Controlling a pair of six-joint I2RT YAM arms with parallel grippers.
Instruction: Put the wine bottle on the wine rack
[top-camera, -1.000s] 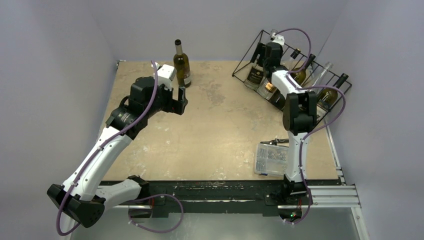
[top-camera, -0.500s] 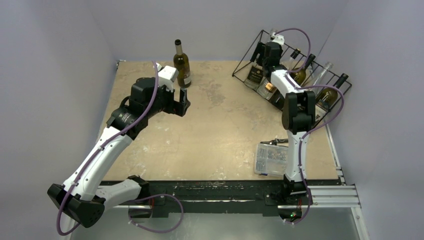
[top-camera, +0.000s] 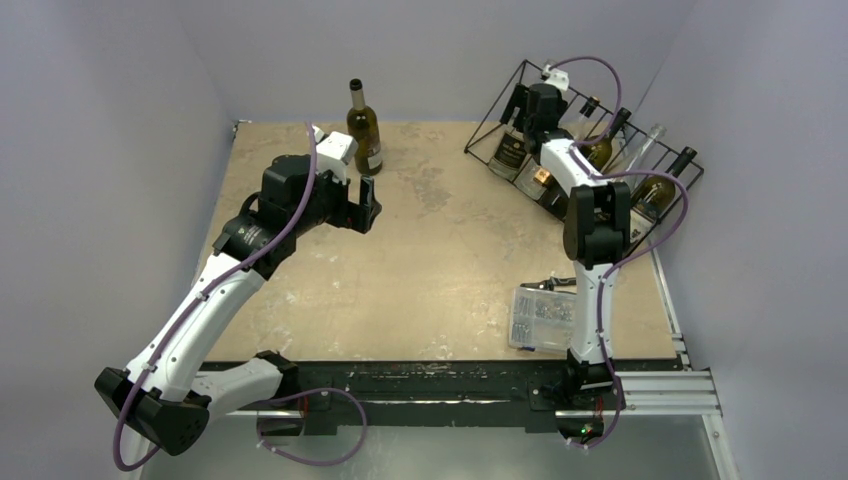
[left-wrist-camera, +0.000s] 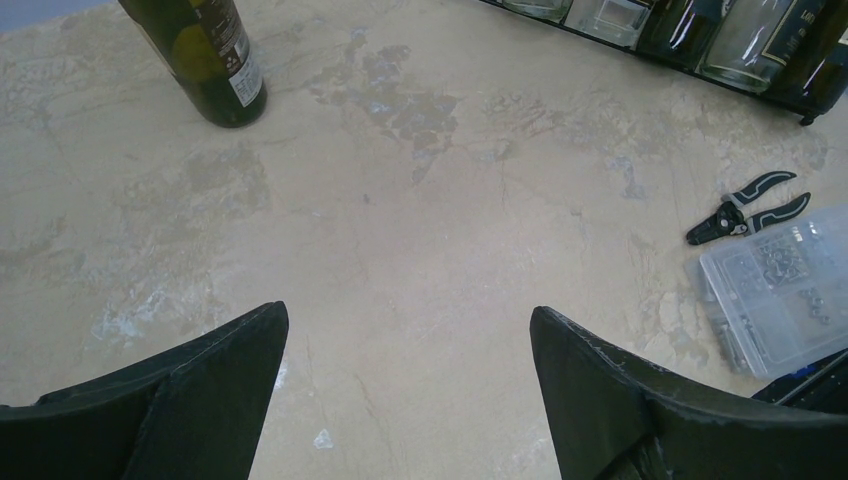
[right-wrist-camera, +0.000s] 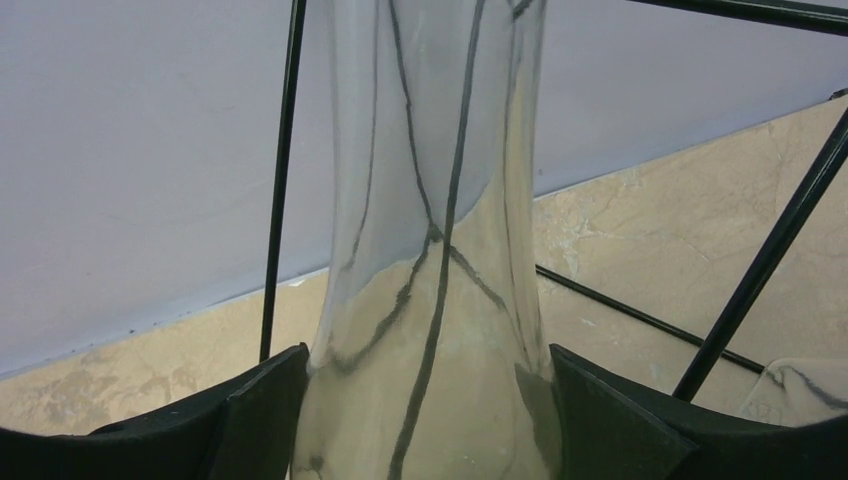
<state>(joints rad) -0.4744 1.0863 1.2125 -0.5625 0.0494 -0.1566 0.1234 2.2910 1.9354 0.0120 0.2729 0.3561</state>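
Two jobs: right gripper (right-wrist-camera: 425, 380) holds clear bottle (right-wrist-camera: 430, 150) in the rack (right-wrist-camera: 768, 262) to rest it; left gripper (left-wrist-camera: 408, 312) hangs wide open.

Two robot arms, left arm (top-camera: 215, 290) and right arm (top-camera: 598, 215). One black wine rack (right-wrist-camera: 765, 258) holding what look like three clear bottles (right-wrist-camera: 430, 200) and two dark bottles (left-wrist-camera: 672, 22). One upright wine bottle (top-camera: 363, 128). One parts box (top-camera: 543, 318). One pair of pliers (left-wrist-camera: 722, 218).

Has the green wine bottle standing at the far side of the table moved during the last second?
No. The green wine bottle stands at the same spot against the far edge of the table in the top view.
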